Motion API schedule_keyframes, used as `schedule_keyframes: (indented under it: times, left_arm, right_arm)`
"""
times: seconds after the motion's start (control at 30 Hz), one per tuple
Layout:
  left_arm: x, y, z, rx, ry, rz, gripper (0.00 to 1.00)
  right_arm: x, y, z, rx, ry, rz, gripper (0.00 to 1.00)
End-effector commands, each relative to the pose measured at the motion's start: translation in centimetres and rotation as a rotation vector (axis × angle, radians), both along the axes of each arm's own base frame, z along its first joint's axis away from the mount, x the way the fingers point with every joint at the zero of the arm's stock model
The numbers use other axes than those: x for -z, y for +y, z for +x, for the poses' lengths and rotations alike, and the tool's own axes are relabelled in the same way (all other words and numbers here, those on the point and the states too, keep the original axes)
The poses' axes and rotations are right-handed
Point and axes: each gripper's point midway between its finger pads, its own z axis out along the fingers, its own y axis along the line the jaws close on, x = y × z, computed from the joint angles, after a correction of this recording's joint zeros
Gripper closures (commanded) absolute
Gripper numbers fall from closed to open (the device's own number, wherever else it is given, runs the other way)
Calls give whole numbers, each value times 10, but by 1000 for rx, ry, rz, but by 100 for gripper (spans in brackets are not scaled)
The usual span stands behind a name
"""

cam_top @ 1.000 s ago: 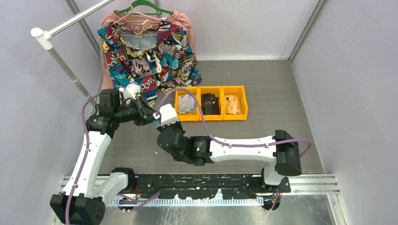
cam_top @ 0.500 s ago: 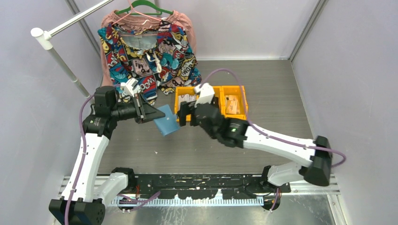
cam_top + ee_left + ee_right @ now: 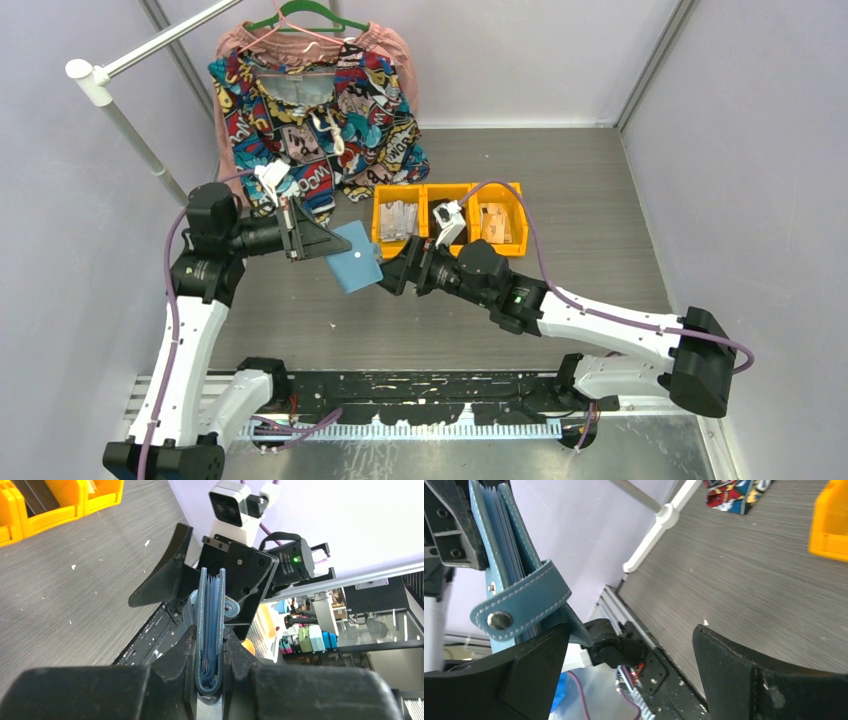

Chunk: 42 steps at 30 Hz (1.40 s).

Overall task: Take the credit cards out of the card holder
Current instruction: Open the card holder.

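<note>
The card holder (image 3: pixel 355 258), a teal-blue folded wallet, hangs in the air in front of the orange bins, with my left gripper (image 3: pixel 322 243) shut on its spine end. The left wrist view shows it edge-on (image 3: pixel 210 630), pinched between the two black fingers of the left gripper (image 3: pixel 210 652). Its snap tab (image 3: pixel 516 607) hangs loose. My right gripper (image 3: pixel 393 273) stands open at the holder's free edge, with nothing between the wide-apart jaws of that gripper (image 3: pixel 631 632). No credit cards can be told apart from the light-blue sleeves inside.
Three orange bins (image 3: pixel 447 243) sit in a row just behind the grippers. The left one holds pale flat pieces (image 3: pixel 397 220), the middle one a black thing. A patterned pair of shorts hangs on a hanger at the back left, beside a white rack pole (image 3: pixel 130 135).
My right gripper opened and moved a little, and is now at the holder's free edge. The left gripper kept hold and shifted slightly.
</note>
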Motion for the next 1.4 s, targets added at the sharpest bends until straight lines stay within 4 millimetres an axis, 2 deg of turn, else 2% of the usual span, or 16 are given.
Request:
schedule_keyframes:
  times: [0.0, 0.17, 0.33, 0.4, 0.47, 0.57, 0.67, 0.8, 1.0, 1.23, 1.37]
  left_arm:
    - [-21, -2, -16, 66, -96, -39, 100]
    - [-22, -2, -22, 81, -93, -47, 100]
    - [-26, -3, -29, 117, -97, -69, 100]
    - [-26, -4, -31, 127, -89, -75, 100]
    - [-28, -4, -32, 133, -91, -78, 100]
    - [-32, -4, -33, 138, -102, -82, 100]
    - [-37, -4, -33, 136, -100, -93, 100]
    - [-41, -4, -34, 134, -100, -103, 100]
    - [-44, -4, -35, 122, -105, -106, 100]
    - [-43, -4, -33, 113, -106, -105, 100]
    - [-42, -4, -34, 117, -104, -105, 100]
  right_arm:
    - [-71, 21, -13, -105, -45, 235, 2]
    - [-84, 24, -7, -82, -34, 308, 9]
    - [-108, 20, -6, -93, -31, 445, 33]
    - [-114, 20, -16, -158, -35, 471, 36]
    - [-111, 18, -27, -207, -26, 454, 30]
    - [-103, 1, -34, -192, -20, 424, 21]
    - [-91, -15, -34, -140, -10, 387, 17]
    - [-91, -32, -36, -106, -31, 395, 8]
    - [-111, -13, -39, -167, -66, 419, 1]
    - [-120, 19, -41, -193, -99, 420, 0]
    - [-123, 20, -31, -145, -81, 459, 6]
